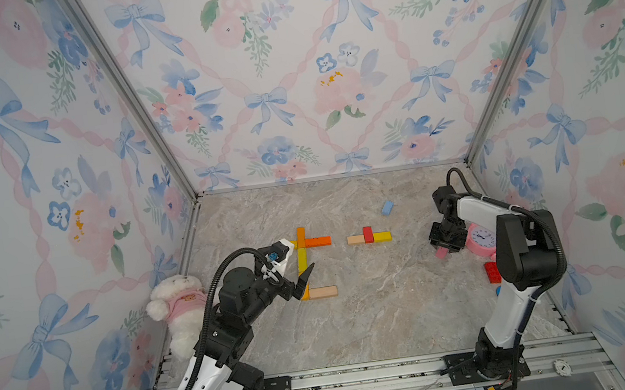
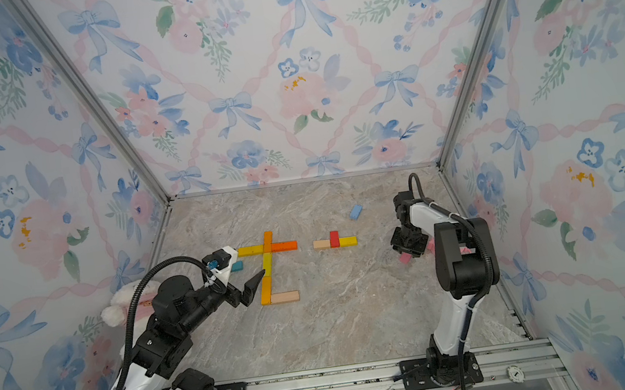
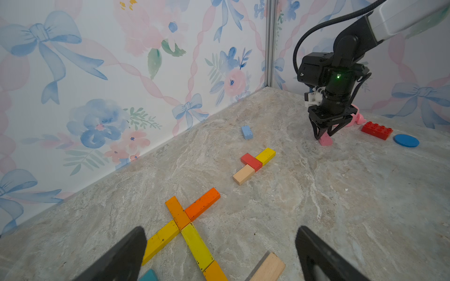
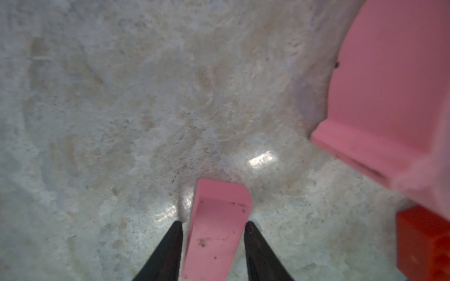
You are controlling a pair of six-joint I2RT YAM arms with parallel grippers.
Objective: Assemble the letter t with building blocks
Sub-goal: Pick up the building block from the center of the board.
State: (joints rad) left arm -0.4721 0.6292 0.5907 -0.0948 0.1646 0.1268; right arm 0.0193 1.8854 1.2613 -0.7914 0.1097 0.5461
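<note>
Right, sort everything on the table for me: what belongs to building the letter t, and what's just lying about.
For the job: orange blocks, yellow blocks, bare wood blocks, red block, light blue block, teal block, pink block.

Lying about: pink clock, red studded brick, blue disc, plush toy.

Coloured blocks (image 1: 317, 241) lying flat, pink block (image 4: 214, 233) apart

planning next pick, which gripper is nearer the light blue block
Right. The right gripper straddles the pink block, front-right of the light blue block; the left gripper is farther, over the yellow blocks.
</note>
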